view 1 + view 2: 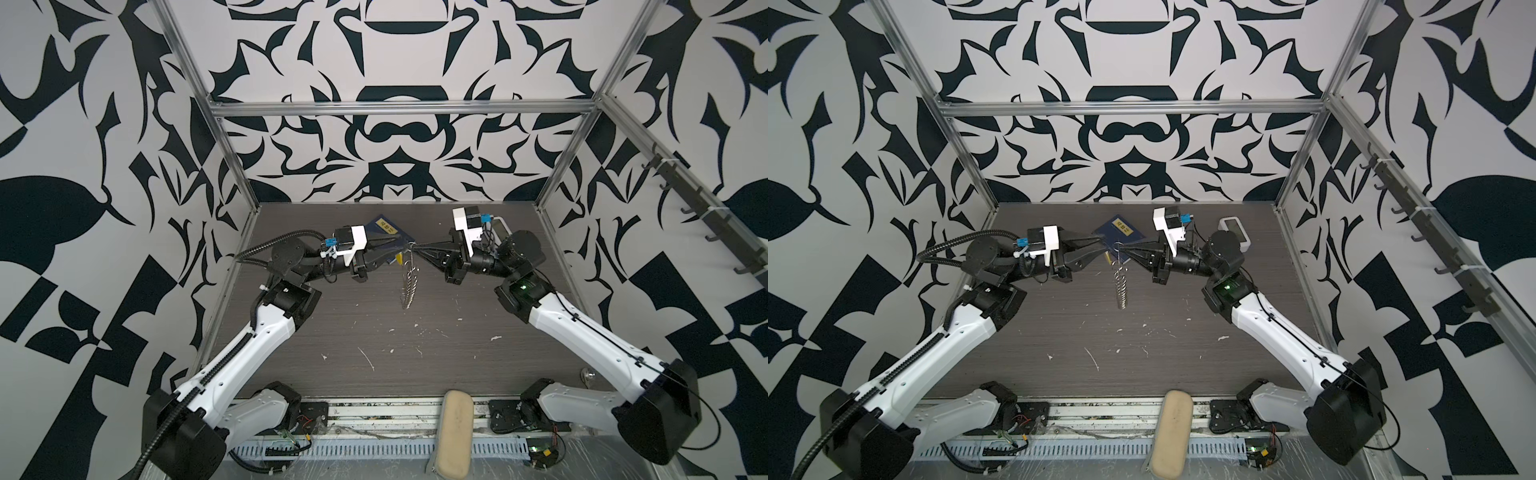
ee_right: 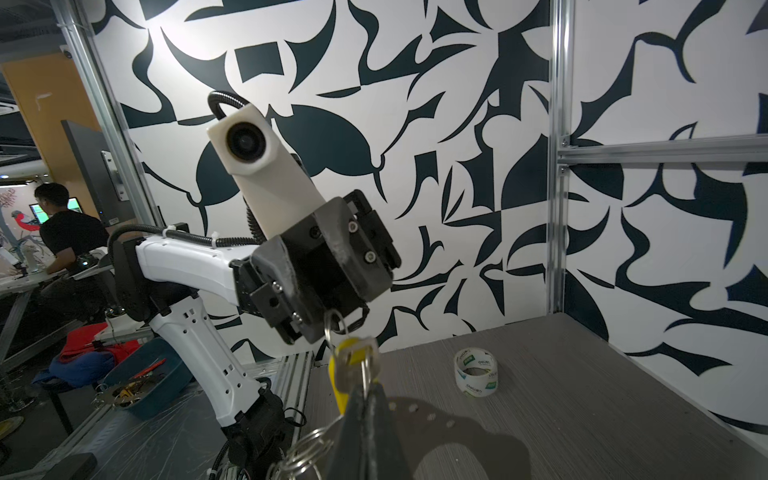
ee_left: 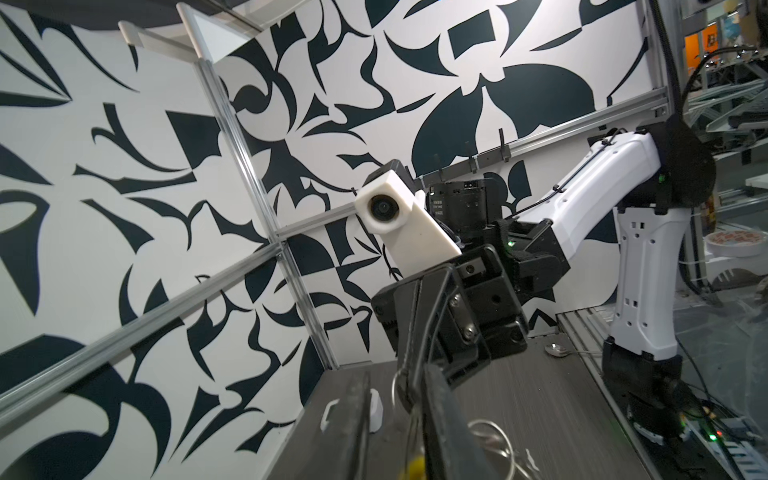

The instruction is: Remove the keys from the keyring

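Right gripper (image 2: 365,392) was clenched on the keyring (image 1: 407,286), held aloft so its rings hung free, while the left gripper (image 1: 399,251) was parted beside the yellow keys (image 2: 338,384).

R tool (image 1: 419,248) shut, L tool (image 1: 402,250) prob. ajar; both point inward, nose-to-nose, mid-air.

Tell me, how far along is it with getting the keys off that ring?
Done: nothing yet; the yellow-tagged key hangs on the keyring. In hand: the right gripper is shut on the keyring, holding it above the table; the left gripper stands open at the key. Remaining: working the key free.
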Robot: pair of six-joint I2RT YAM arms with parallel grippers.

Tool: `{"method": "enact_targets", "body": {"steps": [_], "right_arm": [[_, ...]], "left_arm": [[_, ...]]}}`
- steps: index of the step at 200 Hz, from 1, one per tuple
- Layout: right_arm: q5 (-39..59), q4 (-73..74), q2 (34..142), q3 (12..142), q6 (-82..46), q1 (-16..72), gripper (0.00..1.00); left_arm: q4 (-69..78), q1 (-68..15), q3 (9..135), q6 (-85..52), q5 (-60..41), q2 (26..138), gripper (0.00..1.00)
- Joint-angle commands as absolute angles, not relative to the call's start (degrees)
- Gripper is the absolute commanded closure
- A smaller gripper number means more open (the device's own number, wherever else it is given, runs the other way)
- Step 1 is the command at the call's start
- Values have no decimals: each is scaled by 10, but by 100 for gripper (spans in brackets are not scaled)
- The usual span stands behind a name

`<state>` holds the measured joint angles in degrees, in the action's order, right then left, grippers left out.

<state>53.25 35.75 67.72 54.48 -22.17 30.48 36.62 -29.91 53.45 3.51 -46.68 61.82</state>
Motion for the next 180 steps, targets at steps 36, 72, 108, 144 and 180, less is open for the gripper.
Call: {"method": "enact_targets", "body": {"steps": [36, 72, 108, 144, 180], "right_arm": [[561, 302, 654, 595, -176, 289, 100], [556, 247, 651, 588, -142, 279, 100], [482, 74, 610, 550, -40, 276, 100], [383, -35, 541, 495, -7, 276, 100], [280, -157, 454, 467, -20, 276, 100]], "left_arm": [[272, -288, 518, 81, -436, 565, 73], [120, -287, 544, 110, -337, 565, 64], [-56, -287, 549, 122, -193, 560, 51], [-59, -287, 476, 98, -156, 533, 45], [-76, -287, 444, 77, -143, 534, 41]]}}
